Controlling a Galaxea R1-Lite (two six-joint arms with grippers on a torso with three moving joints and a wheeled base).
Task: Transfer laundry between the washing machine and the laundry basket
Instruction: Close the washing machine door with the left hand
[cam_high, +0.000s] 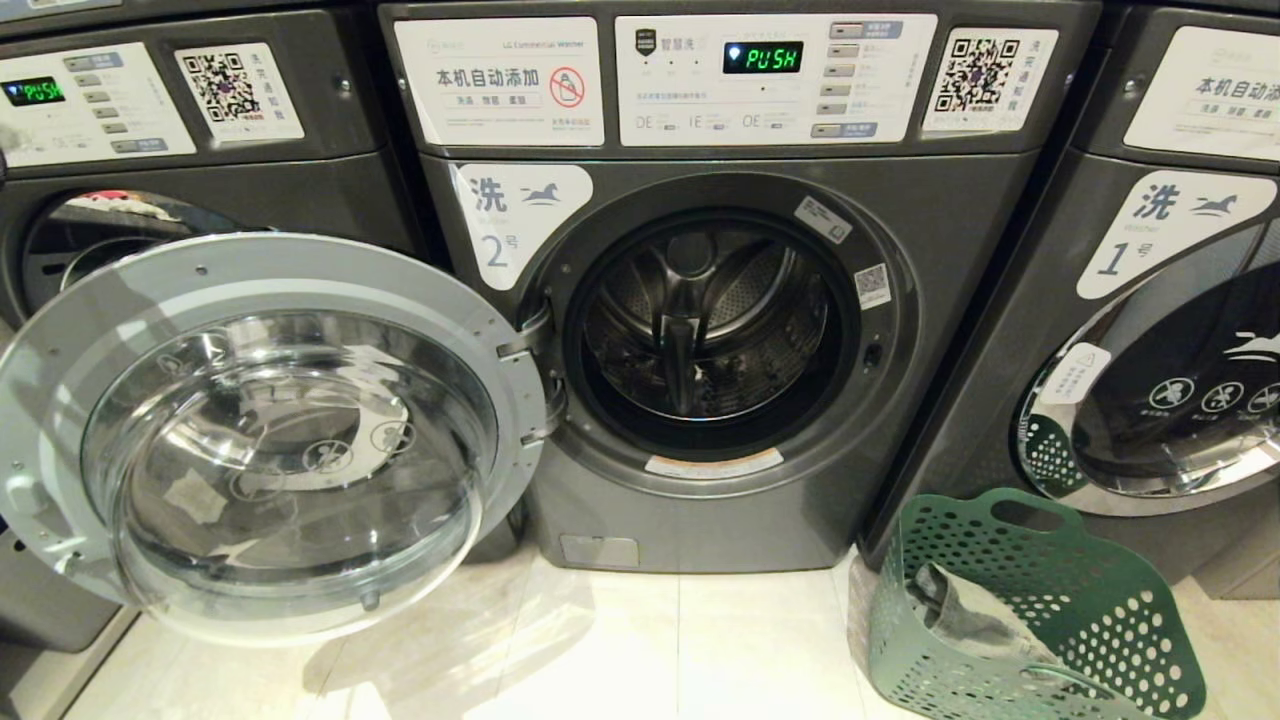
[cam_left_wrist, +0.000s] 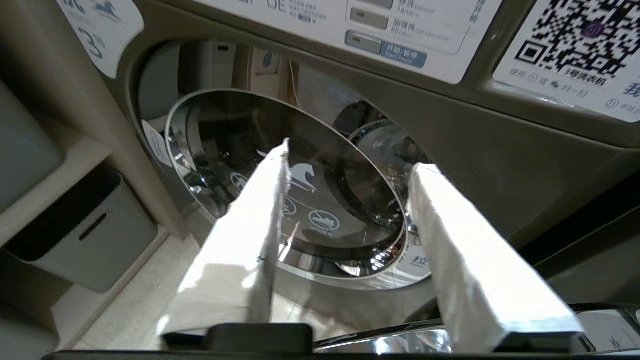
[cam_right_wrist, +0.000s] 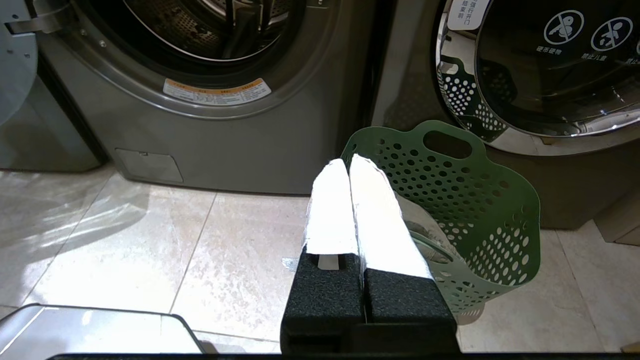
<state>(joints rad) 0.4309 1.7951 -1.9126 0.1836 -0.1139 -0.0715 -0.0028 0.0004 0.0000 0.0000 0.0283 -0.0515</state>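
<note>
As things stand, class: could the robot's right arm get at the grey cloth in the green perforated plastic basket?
Probably yes: the right gripper, shut and empty, hangs just beside the green perforated plastic basket, whose top is open, and nothing covers the grey cloth.

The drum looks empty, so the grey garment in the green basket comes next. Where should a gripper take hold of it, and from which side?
Grip the bunched upper fold of the grey garment, coming from above through the open top of the green basket. The perforated walls surround it on the sides, and that fold looks highest, so it is probably the easiest part to pinch.
</note>
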